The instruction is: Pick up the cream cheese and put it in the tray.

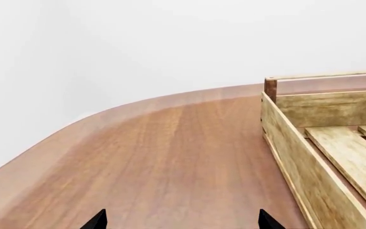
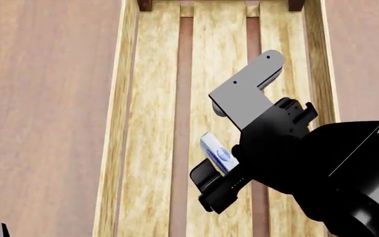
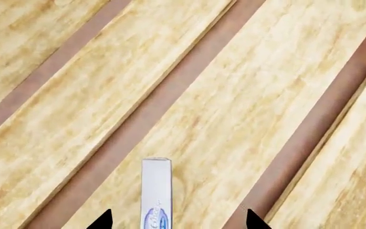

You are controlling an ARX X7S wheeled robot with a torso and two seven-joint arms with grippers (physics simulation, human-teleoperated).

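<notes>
placement step. my right gripper (image 2: 221,170) hangs over the middle slats of the tray (image 2: 124,123), jaws open over the cream cheese (image 3: 156,191), which is well inside the walls; it lies on the floor. next: lift straight up. left gripper (image 1: 181,222) is parked over the table (image 1: 157,157) beside the tray, tips apart, empty.

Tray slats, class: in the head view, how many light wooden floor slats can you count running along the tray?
3. In the tray, one slat runs along the left wall, one down the middle, one by the right wall, partly hidden by the right gripper.
</notes>
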